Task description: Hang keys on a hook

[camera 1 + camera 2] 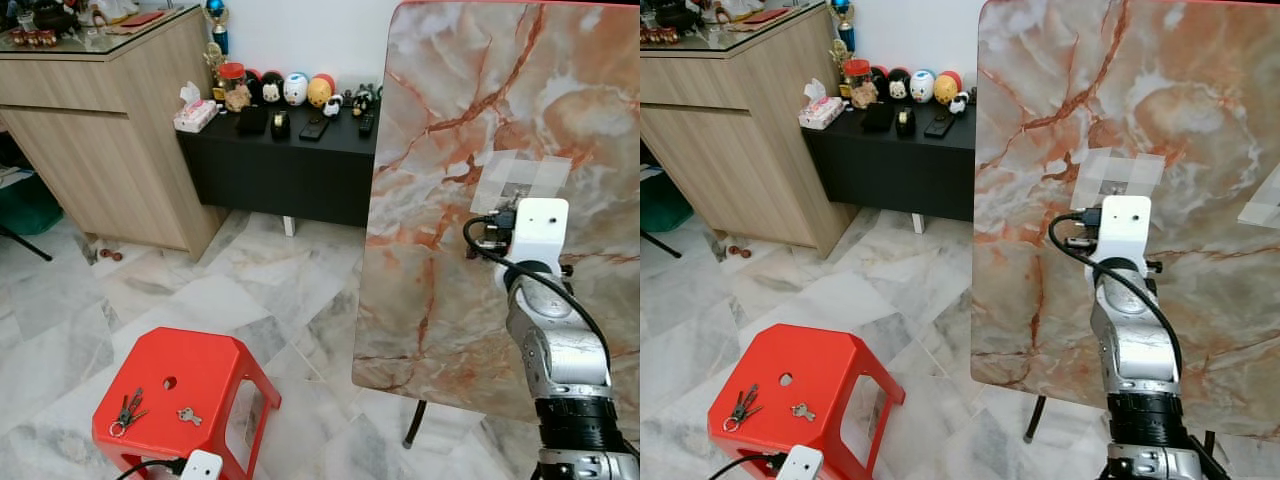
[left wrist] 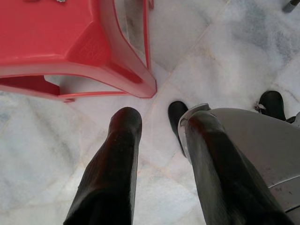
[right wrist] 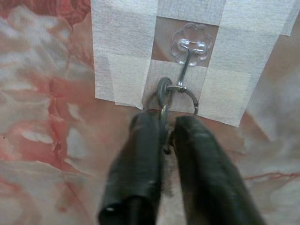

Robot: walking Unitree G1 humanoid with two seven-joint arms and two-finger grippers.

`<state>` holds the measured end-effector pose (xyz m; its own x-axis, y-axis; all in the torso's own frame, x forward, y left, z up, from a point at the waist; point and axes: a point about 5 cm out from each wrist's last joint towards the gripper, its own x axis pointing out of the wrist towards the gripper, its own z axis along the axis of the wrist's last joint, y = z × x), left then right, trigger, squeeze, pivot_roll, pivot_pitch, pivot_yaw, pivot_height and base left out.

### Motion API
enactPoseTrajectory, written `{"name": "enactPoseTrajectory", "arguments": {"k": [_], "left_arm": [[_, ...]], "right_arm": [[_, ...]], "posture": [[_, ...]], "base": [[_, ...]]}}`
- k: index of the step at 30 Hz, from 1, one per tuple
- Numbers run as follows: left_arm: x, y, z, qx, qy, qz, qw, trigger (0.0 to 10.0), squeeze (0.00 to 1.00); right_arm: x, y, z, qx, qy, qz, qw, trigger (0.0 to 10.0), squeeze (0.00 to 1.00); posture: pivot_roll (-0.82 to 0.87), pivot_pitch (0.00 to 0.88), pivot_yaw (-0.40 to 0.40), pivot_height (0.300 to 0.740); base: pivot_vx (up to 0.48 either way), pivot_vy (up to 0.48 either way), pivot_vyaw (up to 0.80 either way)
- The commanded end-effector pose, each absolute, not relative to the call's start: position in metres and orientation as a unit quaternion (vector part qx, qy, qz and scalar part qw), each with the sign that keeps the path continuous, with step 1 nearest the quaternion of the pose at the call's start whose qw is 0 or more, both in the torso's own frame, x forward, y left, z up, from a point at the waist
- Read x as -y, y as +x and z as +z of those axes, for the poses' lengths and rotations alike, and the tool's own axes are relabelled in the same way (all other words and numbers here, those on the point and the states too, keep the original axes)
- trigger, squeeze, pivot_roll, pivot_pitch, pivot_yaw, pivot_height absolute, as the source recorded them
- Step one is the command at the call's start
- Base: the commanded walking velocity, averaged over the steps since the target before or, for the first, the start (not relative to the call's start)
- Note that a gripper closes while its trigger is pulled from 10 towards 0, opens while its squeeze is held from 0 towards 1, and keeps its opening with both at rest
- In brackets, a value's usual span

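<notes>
Against the upright marbled orange panel [image 1: 470, 150], the right tool [image 3: 165, 123] pinches a silver key ring [image 3: 174, 96] at the clear plastic hook [image 3: 191, 44].

I see a clear flower-shaped hook [image 3: 191, 43] taped to the upright marble panel, with a metal key ring [image 3: 180, 96] touching its prong; whether the ring is fully seated I cannot tell. A key [image 3: 162, 101] hangs from that ring. A second key bunch [image 1: 127, 412] and a single key [image 1: 188, 416] lie flat on the red stool's top.
</notes>
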<state>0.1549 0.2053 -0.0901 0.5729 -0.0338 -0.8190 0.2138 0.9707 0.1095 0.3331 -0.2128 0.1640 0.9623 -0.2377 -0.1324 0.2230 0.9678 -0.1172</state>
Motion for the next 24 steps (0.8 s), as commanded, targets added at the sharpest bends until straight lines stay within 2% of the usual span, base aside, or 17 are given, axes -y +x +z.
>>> {"name": "enactPoseTrajectory", "arguments": {"k": [1,12,19,20,21,22,24], "left_arm": [[-0.205,0.150,-0.093,-0.470,0.104,-0.071,0.874,10.0,0.00],[-0.206,0.149,-0.093,-0.472,0.103,-0.070,0.873,10.0,0.00],[-0.207,0.148,-0.093,-0.473,0.101,-0.069,0.873,10.0,0.00],[-0.208,0.148,-0.093,-0.473,0.101,-0.069,0.872,10.0,0.00],[-0.208,0.147,-0.093,-0.474,0.101,-0.068,0.872,10.0,0.00],[-0.208,0.147,-0.093,-0.474,0.101,-0.068,0.872,10.0,0.00],[-0.209,0.146,-0.094,-0.476,0.101,-0.068,0.871,10.0,0.00]], "right_arm": [[0.215,0.334,0.166,-0.075,-0.053,-0.116,0.989,10.0,1.00],[0.204,0.333,0.176,-0.032,-0.045,-0.077,0.995,10.0,1.00],[0.200,0.317,0.163,-0.057,-0.047,-0.072,0.995,10.0,1.00],[0.199,0.314,0.160,-0.062,-0.045,-0.069,0.995,10.0,0.95],[0.198,0.310,0.158,-0.066,-0.043,-0.066,0.995,10.0,0.65],[0.197,0.307,0.155,-0.067,-0.042,-0.063,0.995,10.0,0.00],[0.193,0.296,0.149,-0.064,-0.028,-0.064,0.996,10.0,0.00]], "posture": [[0.01,0.000,0.027,0.740],[0.01,0.000,0.026,0.740],[0.01,0.000,0.023,0.740],[0.01,0.000,0.021,0.740],[0.01,0.000,0.020,0.740],[0.01,0.000,0.020,0.740],[0.01,0.000,0.018,0.740]], "base": [[0.000,0.000,0.00],[0.000,0.000,0.00],[0.000,0.000,0.00],[0.000,0.000,0.00],[0.000,0.000,0.00],[0.000,0.000,0.00],[0.000,0.000,0.00]]}}
